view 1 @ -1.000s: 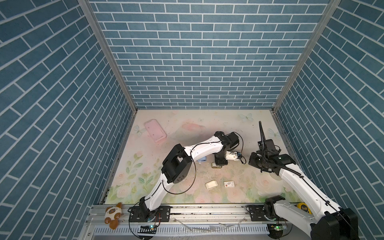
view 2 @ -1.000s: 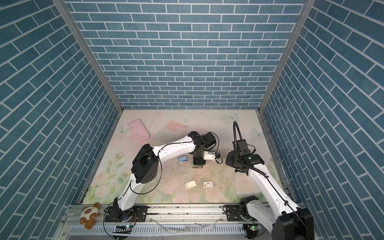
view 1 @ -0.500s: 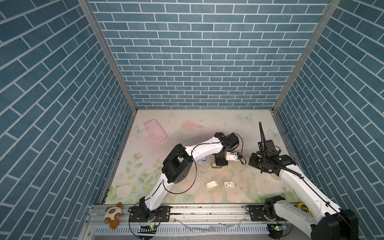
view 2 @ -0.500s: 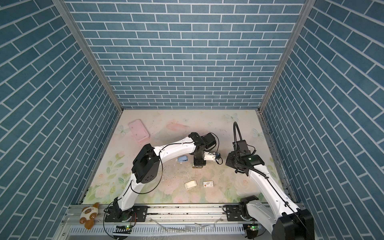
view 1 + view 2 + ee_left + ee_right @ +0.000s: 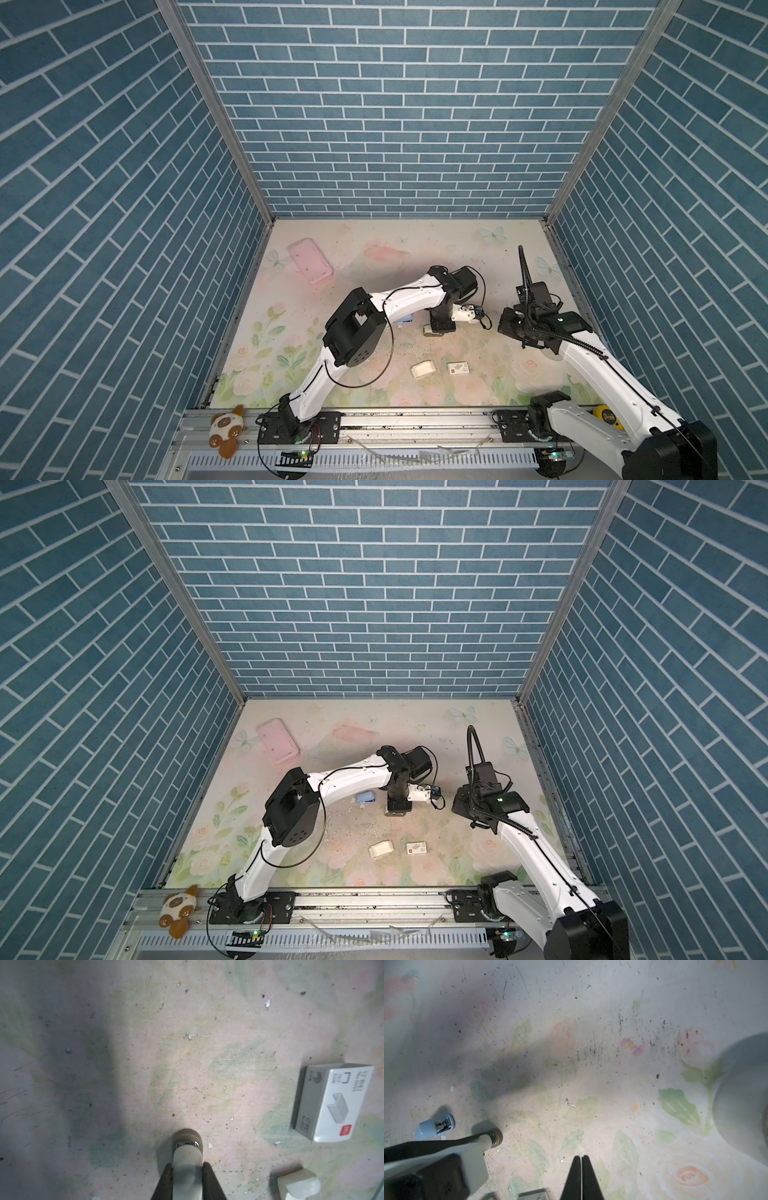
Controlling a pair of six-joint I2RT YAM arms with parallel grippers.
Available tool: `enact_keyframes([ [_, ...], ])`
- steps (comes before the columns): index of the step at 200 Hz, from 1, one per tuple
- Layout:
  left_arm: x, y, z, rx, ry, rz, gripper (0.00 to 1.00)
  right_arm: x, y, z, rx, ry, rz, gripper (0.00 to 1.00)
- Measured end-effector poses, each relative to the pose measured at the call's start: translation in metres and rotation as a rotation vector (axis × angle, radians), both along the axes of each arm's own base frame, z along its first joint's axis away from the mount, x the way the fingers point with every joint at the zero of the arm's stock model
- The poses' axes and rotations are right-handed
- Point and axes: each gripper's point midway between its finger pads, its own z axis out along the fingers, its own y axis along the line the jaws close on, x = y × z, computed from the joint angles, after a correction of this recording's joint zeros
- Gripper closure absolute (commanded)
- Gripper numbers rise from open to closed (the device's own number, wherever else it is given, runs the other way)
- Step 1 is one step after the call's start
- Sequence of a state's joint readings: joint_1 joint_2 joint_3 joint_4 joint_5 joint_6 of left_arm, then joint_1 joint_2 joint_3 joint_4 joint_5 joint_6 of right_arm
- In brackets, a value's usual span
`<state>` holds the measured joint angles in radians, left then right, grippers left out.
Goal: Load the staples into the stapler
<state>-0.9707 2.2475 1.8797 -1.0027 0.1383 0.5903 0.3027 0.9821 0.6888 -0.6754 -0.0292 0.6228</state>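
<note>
My left gripper (image 5: 187, 1164) is shut on a beige stapler (image 5: 187, 1147) with a tan base, its chrome nose down at the mat; in a top view it shows as the stapler (image 5: 427, 331) under the left gripper (image 5: 440, 324). The right gripper (image 5: 581, 1157) hangs just above the mat to the right, fingers pressed together with only a thin pale sliver at their tips. A white sleeve with a red mark (image 5: 334, 1103) (image 5: 458, 368) and a white card tray (image 5: 299, 1185) (image 5: 423, 369) lie nearer the front. The staples themselves do not show.
A small blue stapler (image 5: 433, 1127) (image 5: 365, 798) lies just left of the held one. A pink case (image 5: 311, 262) sits at the back left. A plush toy (image 5: 226, 430) and a yellow tape measure (image 5: 606, 426) rest by the front rail. Brick walls enclose three sides.
</note>
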Motion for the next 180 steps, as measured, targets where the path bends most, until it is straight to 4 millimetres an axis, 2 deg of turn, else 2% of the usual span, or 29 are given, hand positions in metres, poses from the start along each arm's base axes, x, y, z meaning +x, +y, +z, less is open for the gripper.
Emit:
enact_keyframes([
  [63,-0.001,-0.001,-0.002,-0.008,0.014,-0.008,1.00,-0.002,-0.001,-0.002,-0.001,0.003,-0.001,0.94],
  [108,-0.002,0.000,-0.010,0.001,0.024,-0.011,1.00,-0.003,-0.002,-0.001,-0.002,-0.004,-0.002,0.94],
  [180,0.000,-0.002,-0.006,0.002,0.012,-0.012,1.00,-0.002,-0.002,-0.001,-0.005,-0.006,-0.004,0.94],
])
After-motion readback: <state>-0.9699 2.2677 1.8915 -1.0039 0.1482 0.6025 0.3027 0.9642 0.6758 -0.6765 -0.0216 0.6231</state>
